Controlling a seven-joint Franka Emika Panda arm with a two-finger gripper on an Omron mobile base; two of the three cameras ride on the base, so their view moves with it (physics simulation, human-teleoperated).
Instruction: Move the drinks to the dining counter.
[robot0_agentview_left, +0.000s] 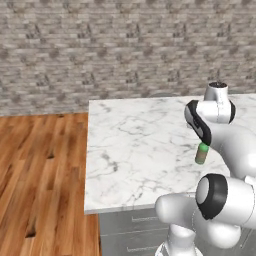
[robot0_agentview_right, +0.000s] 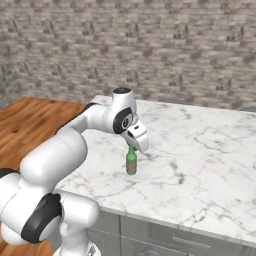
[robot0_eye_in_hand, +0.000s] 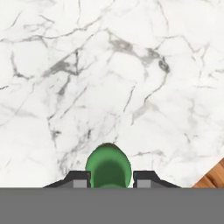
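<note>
White, grey-veined marble forms the dining counter (robot0_agentview_left: 130, 150), a broad slab with free edges resting on grey drawer fronts (robot0_agentview_right: 175, 240). A green glass bottle (robot0_agentview_right: 131, 162) is held upright above this slab, near the front edge and toward the side that borders the wooden floor (robot0_agentview_left: 40, 175). In the left base view the bottle (robot0_agentview_left: 202, 153) appears just below the dark wrist of the white arm, with its lower body showing against the marble. In the right base view the gripper (robot0_agentview_right: 132, 149) points straight down over the bottle, and its jaws are closed on the bottle's neck; the bottle's base hangs above the counter. The hand view looks down along the gripper (robot0_eye_in_hand: 108, 178): the rounded green top of the bottle (robot0_eye_in_hand: 108, 164) sits between the two dark fingertips (robot0_eye_in_hand: 78, 179), which press against it on either side. Beyond the bottle in this view, the marble surface (robot0_eye_in_hand: 109, 65) spreads out with its grey veining, and a small corner of wooden floor (robot0_eye_in_hand: 214, 175) shows past the slab's edge at lower right. A wall of grey-brown brick (robot0_agentview_left: 125, 45) rises behind the counter in both base views.
</note>
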